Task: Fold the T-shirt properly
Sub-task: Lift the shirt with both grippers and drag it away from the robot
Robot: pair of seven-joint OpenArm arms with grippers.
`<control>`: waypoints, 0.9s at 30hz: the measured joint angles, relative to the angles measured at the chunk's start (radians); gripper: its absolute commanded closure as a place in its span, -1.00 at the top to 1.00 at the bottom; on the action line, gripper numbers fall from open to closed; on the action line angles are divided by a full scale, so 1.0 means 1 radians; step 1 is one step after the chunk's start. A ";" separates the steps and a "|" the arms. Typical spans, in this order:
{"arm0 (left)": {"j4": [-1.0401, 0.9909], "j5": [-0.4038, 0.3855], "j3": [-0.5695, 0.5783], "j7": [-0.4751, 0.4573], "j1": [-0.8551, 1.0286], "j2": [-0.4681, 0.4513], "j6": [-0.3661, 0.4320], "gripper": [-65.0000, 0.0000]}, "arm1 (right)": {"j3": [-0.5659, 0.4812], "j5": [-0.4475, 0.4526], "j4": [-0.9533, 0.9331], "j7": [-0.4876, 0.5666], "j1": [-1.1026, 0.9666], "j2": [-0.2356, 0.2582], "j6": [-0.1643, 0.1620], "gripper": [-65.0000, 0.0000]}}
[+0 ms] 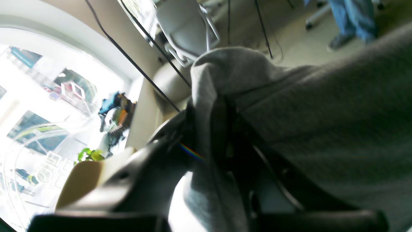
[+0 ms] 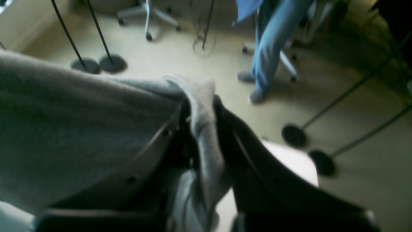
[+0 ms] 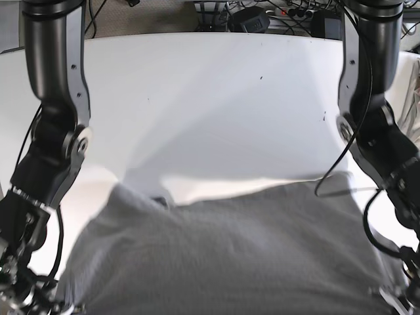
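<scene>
The grey T-shirt [image 3: 230, 256] is lifted off the white table [image 3: 210, 98] and stretched wide across the bottom of the base view, close to the camera. My left gripper [image 1: 207, 106] is shut on a bunched edge of the T-shirt [image 1: 322, 112], with cloth spilling out between its dark fingers [image 1: 231, 135]. My right gripper [image 2: 201, 106] is shut on another bunched edge of the T-shirt [image 2: 80, 122]. In the base view both grippers sit at the bottom corners, with their fingers out of frame.
My two arms [image 3: 59, 131] [image 3: 371, 131] stand at the table's sides. Cables and devices [image 3: 249, 20] lie along the far edge. A person in jeans [image 2: 270, 48], an office chair [image 1: 186, 25] and stand bases [image 2: 293, 135] are on the floor beyond.
</scene>
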 measured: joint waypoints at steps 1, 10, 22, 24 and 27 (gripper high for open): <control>-0.060 0.000 0.011 0.002 -0.082 -0.010 0.000 -0.89 | 0.000 -0.001 -0.014 -0.002 0.058 0.000 0.000 -0.94; 0.096 -0.004 0.014 0.039 0.032 -0.016 0.000 -0.89 | 0.008 0.054 0.187 -0.045 -0.098 0.000 0.000 -0.94; 0.383 -0.109 -0.197 -0.072 0.973 0.046 0.000 -0.96 | 0.081 0.184 0.489 -0.058 -0.917 -0.029 -0.011 -0.94; 0.383 -0.158 -0.227 -0.119 1.122 0.046 0.001 -0.98 | 0.124 0.188 0.519 -0.054 -1.043 -0.049 -0.009 -0.94; 0.383 -0.218 -0.279 -0.134 1.262 0.047 0.000 -0.98 | 0.178 0.188 0.526 -0.052 -1.165 -0.049 -0.007 -0.94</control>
